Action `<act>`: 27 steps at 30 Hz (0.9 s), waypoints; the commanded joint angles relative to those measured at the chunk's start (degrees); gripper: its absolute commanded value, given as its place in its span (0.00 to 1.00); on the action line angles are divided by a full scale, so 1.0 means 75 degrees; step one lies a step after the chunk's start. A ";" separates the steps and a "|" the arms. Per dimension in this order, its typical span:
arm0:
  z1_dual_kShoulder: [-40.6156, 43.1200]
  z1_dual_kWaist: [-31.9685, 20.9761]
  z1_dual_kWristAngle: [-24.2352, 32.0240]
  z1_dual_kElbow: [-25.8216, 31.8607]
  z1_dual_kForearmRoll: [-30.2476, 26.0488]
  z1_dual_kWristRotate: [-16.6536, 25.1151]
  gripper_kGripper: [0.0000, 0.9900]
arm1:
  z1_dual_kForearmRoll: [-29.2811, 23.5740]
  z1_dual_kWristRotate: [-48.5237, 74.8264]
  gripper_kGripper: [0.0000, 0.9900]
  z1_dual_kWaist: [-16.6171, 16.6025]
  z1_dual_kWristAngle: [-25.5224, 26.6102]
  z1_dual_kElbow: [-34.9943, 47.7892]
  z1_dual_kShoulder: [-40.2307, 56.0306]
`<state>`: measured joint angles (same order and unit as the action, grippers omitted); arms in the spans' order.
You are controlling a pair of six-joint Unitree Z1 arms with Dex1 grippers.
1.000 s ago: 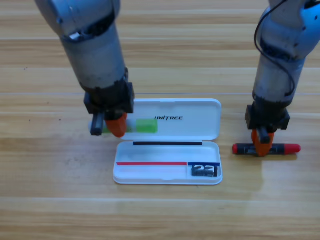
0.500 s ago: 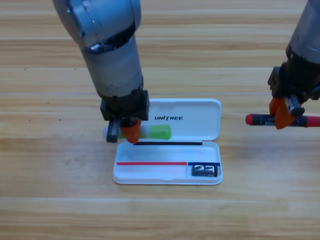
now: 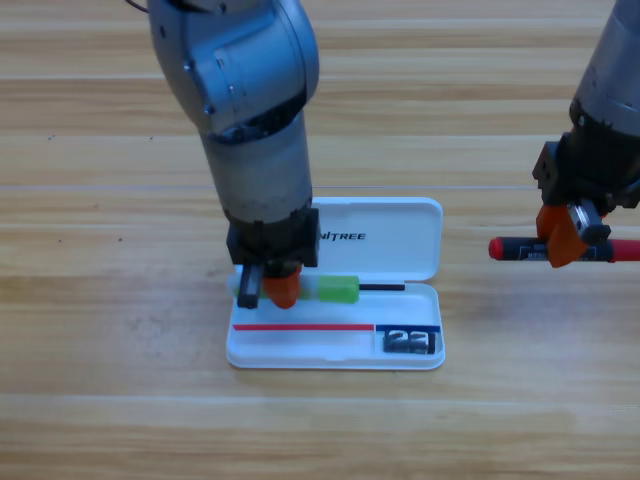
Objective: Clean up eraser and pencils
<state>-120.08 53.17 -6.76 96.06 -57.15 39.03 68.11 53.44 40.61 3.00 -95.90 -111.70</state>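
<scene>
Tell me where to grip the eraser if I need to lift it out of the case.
Come straight down on the eraser, jaws across its short sides. It lies flat in the bottom-right compartment of the white case, so the walls block any sideways approach.

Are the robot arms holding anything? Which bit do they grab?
The left gripper pinches the green pencil near its pale end. The right gripper pinches the black-and-red pencil around its middle.

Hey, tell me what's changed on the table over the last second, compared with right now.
The left gripper carried the green pencil from above the lid's left half to over the white case's tray. The right gripper lifted the black-and-red pencil off the table and drew it up and right, partly past the picture's edge. The case and the eraser in its right compartment stayed put.
</scene>
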 commanded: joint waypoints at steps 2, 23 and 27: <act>-0.0454 0.0200 0.0128 -0.0199 0.0261 -0.0083 0.00 | 0.0071 -0.0118 0.00 0.0257 0.0128 0.0224 -0.0095; -0.0935 0.0223 0.0363 -0.0269 0.0460 -0.0095 0.00 | 0.0071 -0.0141 0.00 0.0316 0.0081 0.0318 -0.0153; -0.0947 0.0223 0.0363 -0.0305 0.0448 -0.0106 0.00 | 0.0071 -0.0141 0.00 0.0316 0.0069 0.0341 -0.0177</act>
<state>-124.37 53.43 -4.59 95.24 -54.23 38.91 68.11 52.87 41.00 3.00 -95.29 -111.70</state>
